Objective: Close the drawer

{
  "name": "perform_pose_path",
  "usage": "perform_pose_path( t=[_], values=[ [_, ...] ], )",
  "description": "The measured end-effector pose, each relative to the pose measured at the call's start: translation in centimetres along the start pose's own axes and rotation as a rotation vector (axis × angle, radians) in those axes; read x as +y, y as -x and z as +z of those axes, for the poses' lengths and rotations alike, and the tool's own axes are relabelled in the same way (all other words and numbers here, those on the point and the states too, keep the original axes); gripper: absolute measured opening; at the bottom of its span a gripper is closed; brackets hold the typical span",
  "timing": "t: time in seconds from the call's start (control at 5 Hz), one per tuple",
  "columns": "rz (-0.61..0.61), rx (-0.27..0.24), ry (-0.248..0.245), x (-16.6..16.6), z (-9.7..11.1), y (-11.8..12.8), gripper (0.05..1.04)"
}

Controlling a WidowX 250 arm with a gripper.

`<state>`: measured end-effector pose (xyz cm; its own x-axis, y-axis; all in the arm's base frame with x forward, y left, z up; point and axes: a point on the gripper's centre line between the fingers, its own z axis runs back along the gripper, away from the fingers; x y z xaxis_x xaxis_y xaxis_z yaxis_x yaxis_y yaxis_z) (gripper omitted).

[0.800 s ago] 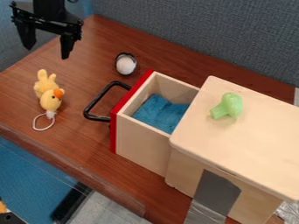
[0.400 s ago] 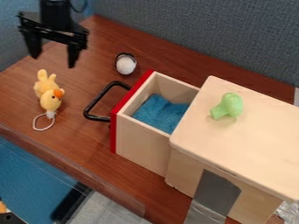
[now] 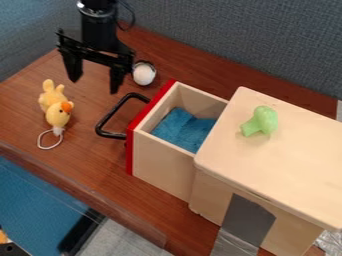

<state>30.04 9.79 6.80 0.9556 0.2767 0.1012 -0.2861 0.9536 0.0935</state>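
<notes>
The pale wooden drawer [image 3: 162,165] with a red front and a black metal handle [image 3: 112,111] stands open from its pale wooden cabinet [image 3: 287,155], a crumpled blue cloth [image 3: 182,129] inside. The black two-finger end effector [image 3: 95,86] hangs above the brown wood-grain counter [image 3: 87,160], up and left of the handle in the view, its fingers spread wide with nothing between them. A light-green toy [image 3: 264,120] (rather like broccoli) lies on the cabinet's top. Left of the handle lies a yellow plush toy [image 3: 57,117] with an orange beak and white loop.
</notes>
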Motion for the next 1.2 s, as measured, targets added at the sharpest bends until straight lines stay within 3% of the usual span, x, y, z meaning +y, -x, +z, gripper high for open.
perform_pose_path(
  t=[0.4, 0.6, 1.0, 1.2],
  values=[
    [-0.052, 0.131, -0.030, -2.0, -4.8, 1.5, 1.001],
    [-0.066, 0.147, -0.030, -2.8, -5.4, 1.9, 0.946],
    [-0.186, 0.133, 0.058, -7.2, -4.6, 3.5, 0.357],
    [-0.257, 0.125, 0.081, -10.1, -3.9, 4.4, 0.164]
  ],
)
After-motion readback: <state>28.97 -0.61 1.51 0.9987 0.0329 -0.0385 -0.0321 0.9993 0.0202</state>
